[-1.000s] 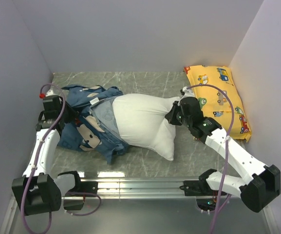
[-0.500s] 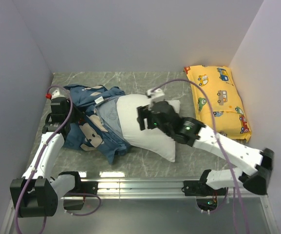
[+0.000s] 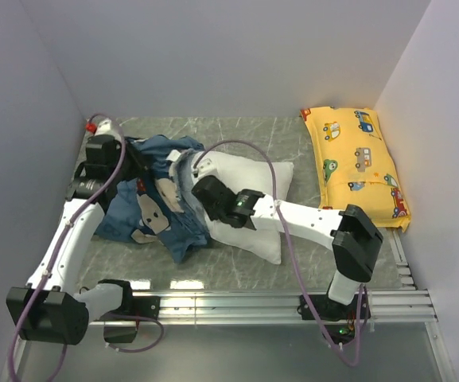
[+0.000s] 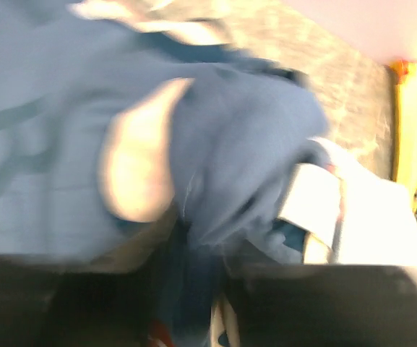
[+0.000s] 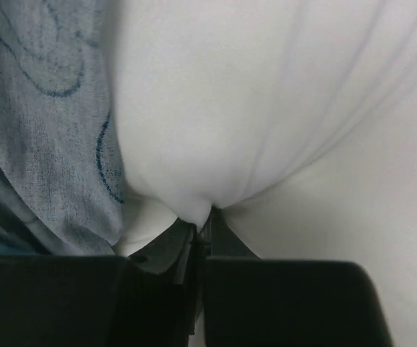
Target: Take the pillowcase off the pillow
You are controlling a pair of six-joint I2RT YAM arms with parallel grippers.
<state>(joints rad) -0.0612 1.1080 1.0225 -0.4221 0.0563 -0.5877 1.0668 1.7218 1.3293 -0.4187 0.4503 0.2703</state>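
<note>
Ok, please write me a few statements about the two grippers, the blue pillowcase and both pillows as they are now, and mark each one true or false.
1. The right gripper is shut on a fold of the white pillow. True.
2. The pillowcase is completely off the pillow. False: its blue fabric still covers the pillow's left end.
3. The yellow car-print pillow lies at the right of the table, apart from the white pillow. True.
4. The left gripper reaches across to the yellow car-print pillow. False: it is at the pillowcase, on the left side of the table.
</note>
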